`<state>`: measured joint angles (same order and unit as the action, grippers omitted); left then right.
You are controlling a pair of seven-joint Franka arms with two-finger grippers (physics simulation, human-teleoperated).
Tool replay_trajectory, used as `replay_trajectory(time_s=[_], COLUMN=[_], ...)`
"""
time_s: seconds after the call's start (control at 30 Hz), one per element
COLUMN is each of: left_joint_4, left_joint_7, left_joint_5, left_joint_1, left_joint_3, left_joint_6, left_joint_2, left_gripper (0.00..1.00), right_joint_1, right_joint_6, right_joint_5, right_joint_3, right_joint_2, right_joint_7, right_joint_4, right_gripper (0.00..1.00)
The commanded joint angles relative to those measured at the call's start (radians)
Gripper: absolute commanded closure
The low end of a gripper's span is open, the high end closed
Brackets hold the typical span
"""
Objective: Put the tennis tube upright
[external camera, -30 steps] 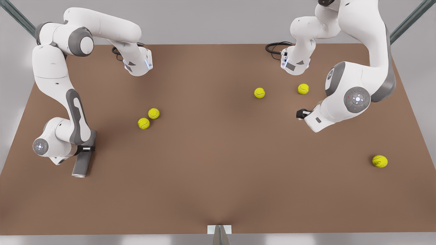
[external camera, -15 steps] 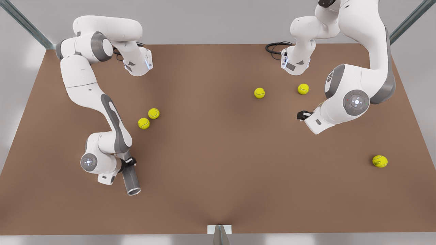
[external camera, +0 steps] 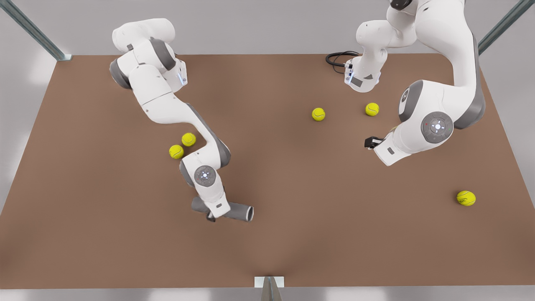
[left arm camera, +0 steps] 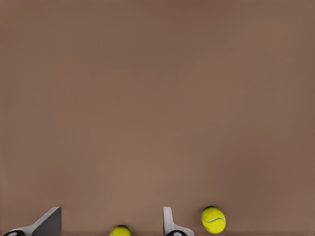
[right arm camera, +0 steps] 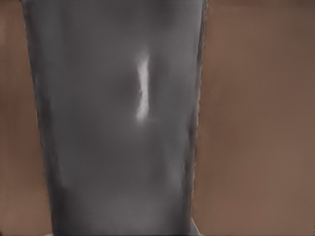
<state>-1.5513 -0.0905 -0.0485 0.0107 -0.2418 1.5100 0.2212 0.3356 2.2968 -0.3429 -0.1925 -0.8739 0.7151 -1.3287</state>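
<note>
Brown table [external camera: 292, 234] with scattered tennis balls; one arm grips the grey tennis tube [external camera: 238, 211], the other waits.

On the front view's left, the right gripper [external camera: 212, 215] is clamped across the tennis tube, which lies level, its hollow end toward the front view's right; the right wrist view has the tube's grey wall close up. The left gripper [external camera: 368, 142] hangs over bare table on the front view's right, fingers [left arm camera: 170, 221] spread apart and holding nothing, with two tennis balls [left arm camera: 213, 219] near it. Two more balls [external camera: 182, 145] lie just beside the holding arm's elbow, and a fifth ball [external camera: 465, 197] sits well apart at the far right.
</note>
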Motion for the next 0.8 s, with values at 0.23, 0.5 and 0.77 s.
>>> replay_trajectory(time_s=[0.23, 0.5, 0.77], left_joint_4=[0.000, 0.000, -0.003], left_joint_7=[0.003, -0.003, -0.026], left_joint_5=[-0.001, -0.054, 0.002], left_joint_1=[-0.001, 0.006, 0.137], left_joint_3=[-0.001, -0.007, 0.105], left_joint_6=[-0.002, -0.004, 0.105], left_joint_2=[0.000, 0.023, 0.053], left_gripper=[0.00, 0.00, 0.00], right_joint_1=[0.085, 0.080, 0.053], right_joint_6=[0.087, 0.136, 0.130], right_joint_5=[-0.084, -0.076, -0.071], right_joint_3=[-0.004, -0.002, -0.005], right_joint_2=[-0.057, -0.112, -0.096], right_joint_7=[0.179, 0.176, 0.187], right_joint_4=[0.005, 0.033, 0.033], right_gripper=[0.41, 0.10, 0.00])
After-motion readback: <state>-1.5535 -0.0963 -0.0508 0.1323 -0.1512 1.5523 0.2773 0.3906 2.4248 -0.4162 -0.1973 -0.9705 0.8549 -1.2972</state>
